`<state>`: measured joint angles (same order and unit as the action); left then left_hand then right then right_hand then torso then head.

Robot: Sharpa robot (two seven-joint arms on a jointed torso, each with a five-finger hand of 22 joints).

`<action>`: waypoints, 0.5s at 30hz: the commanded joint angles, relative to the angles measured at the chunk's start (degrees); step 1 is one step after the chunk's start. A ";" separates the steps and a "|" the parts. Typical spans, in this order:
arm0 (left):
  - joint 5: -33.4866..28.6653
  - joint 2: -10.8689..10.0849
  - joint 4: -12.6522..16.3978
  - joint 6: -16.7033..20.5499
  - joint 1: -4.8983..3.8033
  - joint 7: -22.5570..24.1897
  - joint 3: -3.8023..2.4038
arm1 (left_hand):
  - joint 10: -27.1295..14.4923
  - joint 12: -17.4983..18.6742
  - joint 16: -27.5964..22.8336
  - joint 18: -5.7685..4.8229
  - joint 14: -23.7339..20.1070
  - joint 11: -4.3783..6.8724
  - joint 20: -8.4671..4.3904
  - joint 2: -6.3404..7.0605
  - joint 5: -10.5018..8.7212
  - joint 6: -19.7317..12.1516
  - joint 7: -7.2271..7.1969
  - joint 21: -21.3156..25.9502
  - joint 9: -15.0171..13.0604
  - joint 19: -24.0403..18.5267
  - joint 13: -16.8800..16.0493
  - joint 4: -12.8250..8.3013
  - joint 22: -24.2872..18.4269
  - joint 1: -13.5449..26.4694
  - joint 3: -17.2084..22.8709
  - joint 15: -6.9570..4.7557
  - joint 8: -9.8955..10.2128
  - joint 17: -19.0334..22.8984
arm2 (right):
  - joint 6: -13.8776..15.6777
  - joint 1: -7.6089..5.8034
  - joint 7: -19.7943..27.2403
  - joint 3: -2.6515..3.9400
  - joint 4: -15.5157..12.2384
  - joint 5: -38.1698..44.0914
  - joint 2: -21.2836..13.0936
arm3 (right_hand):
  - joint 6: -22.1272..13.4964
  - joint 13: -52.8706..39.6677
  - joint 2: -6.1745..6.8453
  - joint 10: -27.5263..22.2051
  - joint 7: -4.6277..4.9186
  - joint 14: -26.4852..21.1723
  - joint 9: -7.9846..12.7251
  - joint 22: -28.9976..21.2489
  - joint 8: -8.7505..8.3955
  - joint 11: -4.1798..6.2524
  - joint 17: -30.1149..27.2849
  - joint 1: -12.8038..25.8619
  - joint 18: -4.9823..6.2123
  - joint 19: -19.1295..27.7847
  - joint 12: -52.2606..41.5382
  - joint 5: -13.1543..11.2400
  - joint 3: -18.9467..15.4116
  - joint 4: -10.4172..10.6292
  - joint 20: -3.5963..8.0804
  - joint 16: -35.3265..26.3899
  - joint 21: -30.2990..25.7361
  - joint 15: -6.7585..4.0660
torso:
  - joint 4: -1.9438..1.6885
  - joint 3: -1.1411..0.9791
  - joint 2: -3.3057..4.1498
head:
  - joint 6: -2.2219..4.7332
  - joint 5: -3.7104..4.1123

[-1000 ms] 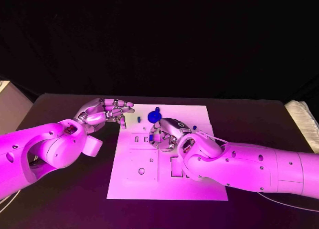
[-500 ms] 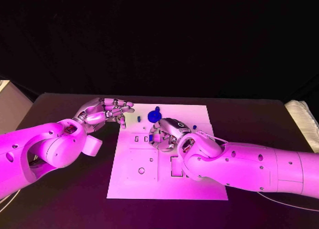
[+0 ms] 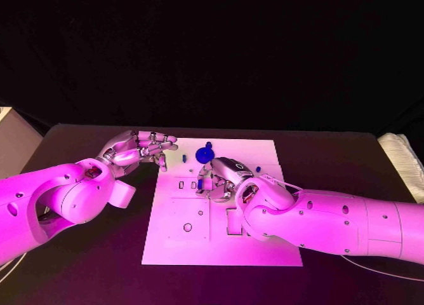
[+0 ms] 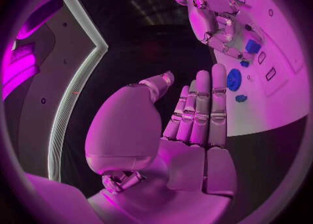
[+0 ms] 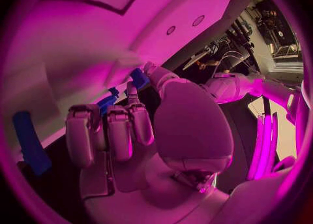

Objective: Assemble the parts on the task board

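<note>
White task board sits mid-table on the black table, long axis running away from the robot.

Left side: left hand hovers at the board's far-left corner, just off its edge. Fingers held straight and close together in the left wrist view, thumb apart, nothing in it. Released, idle.

Centre: blue disc part lies on the far end of the board, between the two hands; a smaller blue part lies just beside it. Slots and round holes are cut into the near half of the board.

Right of that: right hand is above the board's middle, fingers curled over a small blue part, pinching it above the board surface. Right wrist view shows the blue piece at the fingertips, above the white plate. Another long blue part lies apart at that view's edge.

Handling call: parts look like small rigid plastic, light, smooth, so they will likely slip or twist if pinched on a face. Best taken by opposite edges. The disc probably needs lifting by its rim. The board is thin and unclamped as far as can be seen; side load may shift it.
</note>
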<state>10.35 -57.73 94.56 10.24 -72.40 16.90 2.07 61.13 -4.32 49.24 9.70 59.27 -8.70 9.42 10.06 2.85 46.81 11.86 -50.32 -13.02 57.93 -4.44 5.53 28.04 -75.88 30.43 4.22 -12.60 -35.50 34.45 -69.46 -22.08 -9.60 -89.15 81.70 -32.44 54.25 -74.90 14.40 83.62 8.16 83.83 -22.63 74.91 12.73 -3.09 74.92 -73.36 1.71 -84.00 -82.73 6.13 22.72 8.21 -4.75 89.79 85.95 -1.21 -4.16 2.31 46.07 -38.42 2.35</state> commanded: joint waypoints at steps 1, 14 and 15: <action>0.27 0.12 0.01 -1.14 -0.01 0.19 -0.01 | 0.27 -0.20 0.35 0.86 -0.18 0.08 -0.09 -0.46 -0.03 -0.12 0.69 -0.24 -0.07 -0.35 -0.09 -0.19 0.09 0.08 0.30 -0.05 0.16 0.09 | 0.37 0.04 1.11 0.00 0.03 -0.15 0.04 | -0.44 -8.52 -0.12 -0.08 -0.04 6.17 0.10 11.22 -0.16 -0.33 15.08 0.27 -0.48 -4.02 0.38 -0.37 -0.70 0.17 -0.28 0.21 -0.28 0.42 | 0.01 -0.02 -0.01 | 0.05 -0.02; 2.13 0.49 -0.51 -1.31 0.01 -0.99 0.02 | 3.41 -2.55 1.41 0.91 0.40 0.77 -0.38 -0.34 -0.02 -0.40 0.29 -1.45 -0.22 -0.78 -1.14 0.03 0.62 0.64 0.57 -0.51 0.30 -0.13 | 6.64 -0.17 6.24 0.11 -2.63 -2.29 -1.96 | -3.39 -7.77 -3.39 -0.87 0.95 6.17 1.72 11.27 -1.68 -1.24 15.08 -7.44 -0.46 -4.04 1.21 -2.34 -17.63 7.52 -1.01 0.21 -0.47 1.21 | 0.17 -0.12 -0.26 | 0.51 -0.57; 2.53 0.62 -0.64 -1.23 0.01 -1.32 0.03 | 4.26 -3.49 1.98 0.91 0.75 0.96 -0.50 -0.31 -0.02 -0.26 0.19 -1.76 -0.32 -0.71 -1.63 0.05 0.74 0.75 0.45 -0.66 0.16 -0.41 | 6.36 -0.40 7.78 0.16 -2.95 -3.49 -2.35 | -3.47 -7.77 -3.48 -0.86 0.98 6.17 1.77 11.28 -1.74 -1.25 15.08 -7.76 -0.46 -4.05 1.20 -2.01 -17.68 7.65 -1.02 0.21 -0.45 1.22 | 0.21 -0.13 -0.36 | 0.52 -0.56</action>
<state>11.19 -57.37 94.02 10.04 -72.38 16.35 2.11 64.99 -7.47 51.04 9.69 59.82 -7.80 9.01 9.70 2.85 46.81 11.86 -51.93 -13.31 57.52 -5.92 5.53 28.75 -75.53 30.77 3.69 -12.60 -35.73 38.01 -69.59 -19.06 -9.57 -91.65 80.67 -34.44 51.05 -74.90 10.79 82.80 9.12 83.92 -20.93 74.94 11.29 -3.90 74.91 -80.65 1.70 -83.92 -81.75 3.90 5.10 15.71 -5.48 89.79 85.70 -0.30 -4.13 2.26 45.93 -38.02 1.98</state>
